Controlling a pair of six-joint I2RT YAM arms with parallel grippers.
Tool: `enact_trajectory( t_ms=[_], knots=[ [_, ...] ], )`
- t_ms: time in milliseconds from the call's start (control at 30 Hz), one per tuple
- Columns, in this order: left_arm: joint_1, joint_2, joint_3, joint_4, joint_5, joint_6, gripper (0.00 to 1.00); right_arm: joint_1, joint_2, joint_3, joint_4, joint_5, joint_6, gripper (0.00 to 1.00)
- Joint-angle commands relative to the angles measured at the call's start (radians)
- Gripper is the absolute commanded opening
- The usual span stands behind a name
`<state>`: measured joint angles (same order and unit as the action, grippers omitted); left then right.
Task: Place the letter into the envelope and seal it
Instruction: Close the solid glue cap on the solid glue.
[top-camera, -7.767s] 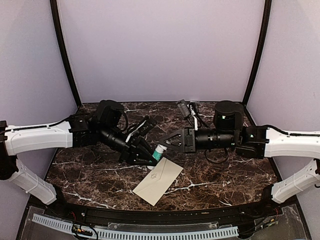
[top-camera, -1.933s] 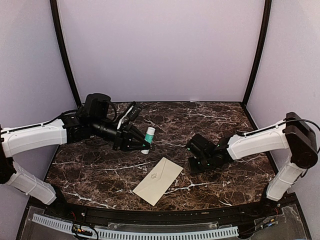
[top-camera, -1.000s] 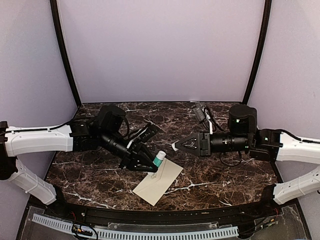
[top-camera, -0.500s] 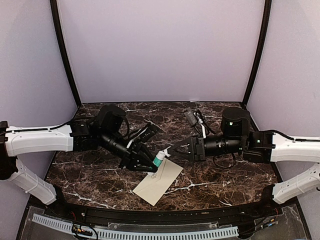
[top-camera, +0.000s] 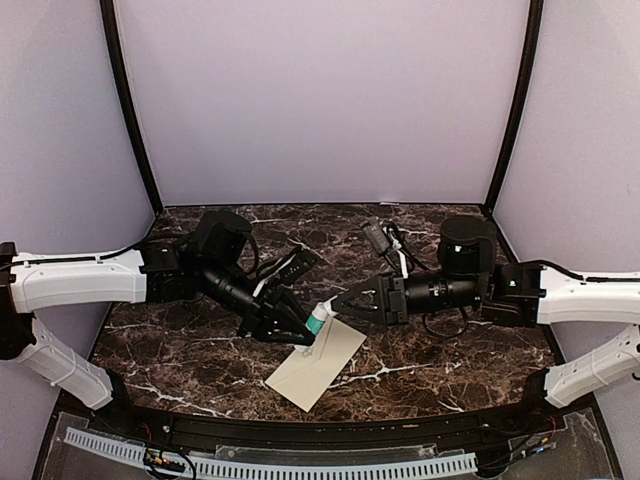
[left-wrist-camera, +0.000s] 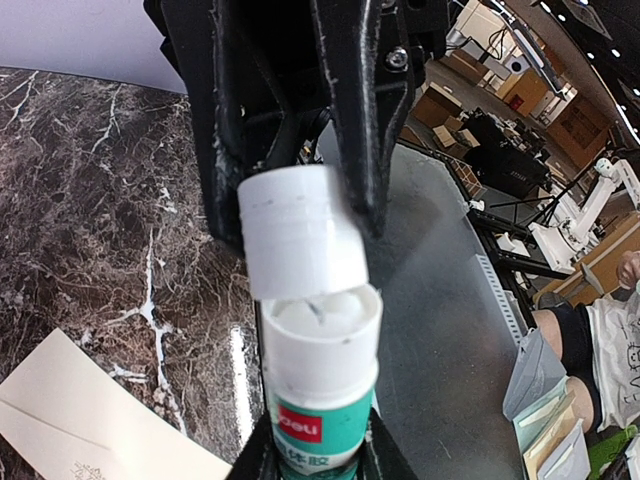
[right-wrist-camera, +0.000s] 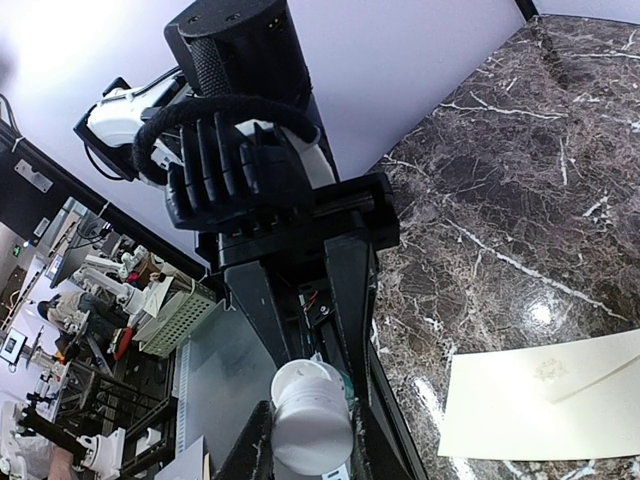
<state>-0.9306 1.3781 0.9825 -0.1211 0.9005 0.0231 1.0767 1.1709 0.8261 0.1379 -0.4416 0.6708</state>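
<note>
The cream-beige envelope (top-camera: 318, 362) lies flat on the marble table near the front, flap side up with its small emblem showing; it also shows in the left wrist view (left-wrist-camera: 90, 420) and the right wrist view (right-wrist-camera: 560, 410). The letter is out of view. My left gripper (top-camera: 300, 328) is shut on a green-and-white glue stick (top-camera: 318, 320) (left-wrist-camera: 320, 390), held high above the envelope's far corner, its top open. My right gripper (top-camera: 340, 302) is shut on the white cap (left-wrist-camera: 300, 230) (right-wrist-camera: 312, 415), which sits tilted against the stick's open top.
Dark marble table (top-camera: 450, 360) with a black rim along the front edge. Purple walls enclose the back and sides. Both arms reach in to meet over the middle of the table.
My right gripper has moved left with the cap, from a gap away up to the glue stick's open top. The left gripper, stick and envelope have stayed put.
</note>
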Motion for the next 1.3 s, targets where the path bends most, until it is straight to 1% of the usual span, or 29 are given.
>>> enact_trajectory(
  t_ms=[0,333,1033,1267],
  knots=[
    [-0.005,-0.009,0.015,0.003,0.022,0.009,0.0,0.015,0.017,0.021,0.057,-0.024,-0.004,0.2],
    [-0.005,-0.006,0.015,0.005,0.026,0.008,0.0,0.019,0.027,0.029,0.064,-0.044,-0.001,0.19],
    [-0.005,0.019,0.028,-0.021,0.043,0.011,0.0,0.032,0.084,0.131,-0.11,-0.123,-0.079,0.18],
    [-0.005,0.019,0.025,-0.009,0.032,-0.002,0.0,0.041,0.091,0.137,-0.13,-0.133,-0.078,0.15]
  ],
)
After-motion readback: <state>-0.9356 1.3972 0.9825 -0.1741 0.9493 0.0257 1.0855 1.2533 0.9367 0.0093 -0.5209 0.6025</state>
